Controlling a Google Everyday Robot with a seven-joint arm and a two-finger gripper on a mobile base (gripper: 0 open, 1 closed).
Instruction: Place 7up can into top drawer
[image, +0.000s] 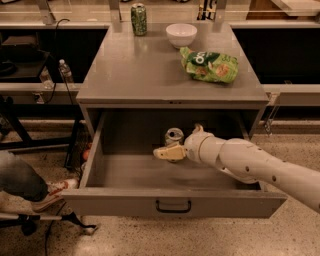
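The top drawer (125, 204) of the grey cabinet is pulled wide open, its dark bar handle at the centre of the front panel. The 7up can (174, 135) stands upright inside it, near the back, silver top showing. My gripper (178, 141) reaches into the drawer from the right on a white arm. It is open, with one tan finger (169, 152) stretched out in front of the can and the other finger (198, 129) behind it to the right. The can's lower part is hidden by the front finger.
On the cabinet top (130, 75) stand a darker green can (138, 19), a white bowl (181, 34) and a green chip bag (210, 65). A person's leg and shoe (47, 192) are at the lower left. Dark shelving with a water bottle (65, 71) stands to the left.
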